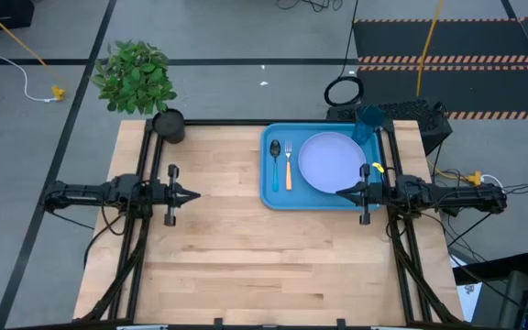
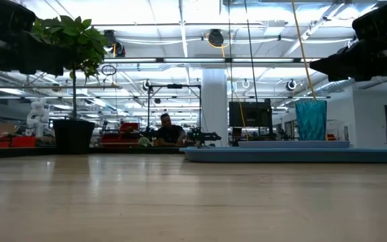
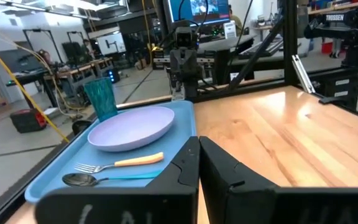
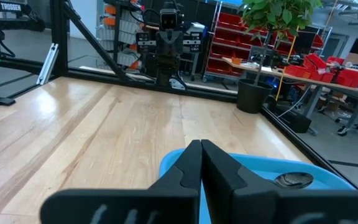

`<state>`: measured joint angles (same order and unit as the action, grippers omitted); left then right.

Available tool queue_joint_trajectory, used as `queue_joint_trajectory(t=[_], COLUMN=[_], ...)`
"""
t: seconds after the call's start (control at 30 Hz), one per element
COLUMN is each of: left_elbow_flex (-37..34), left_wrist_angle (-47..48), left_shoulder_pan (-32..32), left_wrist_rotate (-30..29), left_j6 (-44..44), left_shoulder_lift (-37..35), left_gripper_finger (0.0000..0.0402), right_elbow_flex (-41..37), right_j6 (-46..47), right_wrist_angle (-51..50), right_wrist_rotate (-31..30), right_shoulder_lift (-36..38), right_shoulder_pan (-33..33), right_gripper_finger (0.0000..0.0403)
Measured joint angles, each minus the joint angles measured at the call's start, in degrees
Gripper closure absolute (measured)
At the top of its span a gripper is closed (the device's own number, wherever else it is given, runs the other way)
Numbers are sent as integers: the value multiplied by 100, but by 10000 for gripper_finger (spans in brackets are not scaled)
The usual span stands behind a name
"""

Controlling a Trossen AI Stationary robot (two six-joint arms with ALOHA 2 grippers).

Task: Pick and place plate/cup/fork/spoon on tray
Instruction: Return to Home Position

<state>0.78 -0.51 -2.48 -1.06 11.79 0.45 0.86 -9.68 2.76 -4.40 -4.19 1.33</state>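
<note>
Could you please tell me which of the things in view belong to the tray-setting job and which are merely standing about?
Belonging to the job:
- tray
- plate, on the tray
- cup, at the tray's far right corner
- fork and spoon, side by side on the tray

Standing about:
- potted plant at the table's far left corner

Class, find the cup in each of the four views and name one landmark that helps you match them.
High view: the cup stands in the tray's far right corner, beside the plate.
Low view: cup at right, rising above the tray's rim.
Left wrist view: cup upright behind the plate.
Right wrist view: not in it.
Shared landmark: the blue tray.
</note>
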Motion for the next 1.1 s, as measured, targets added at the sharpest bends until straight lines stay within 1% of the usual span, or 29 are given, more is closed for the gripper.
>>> queue_joint_trajectory(t=[0.17, 0.33, 0.47, 1.1], left_elbow_flex=[0, 0, -2, -4], left_wrist_angle=[-5, -9, -11, -15], left_shoulder_pan=[0, 0, 0, 0], left_wrist_rotate=[-2, -4, -6, -17], left_j6=[-23, -13, -17, -24], left_shoulder_lift=[0, 0, 0, 2], left_gripper_finger=[396, 375, 366, 366], right_elbow_flex=[-2, -1, -2, -2], right_j6=[-1, -1, 0, -1], right_wrist_angle=[2, 0, 1, 0], right_wrist_rotate=[0, 0, 0, 0], right_shoulder_lift=[0, 0, 0, 0], right_shoulder_pan=[-1, 0, -1, -1], right_gripper_finger=[403, 403, 403, 403])
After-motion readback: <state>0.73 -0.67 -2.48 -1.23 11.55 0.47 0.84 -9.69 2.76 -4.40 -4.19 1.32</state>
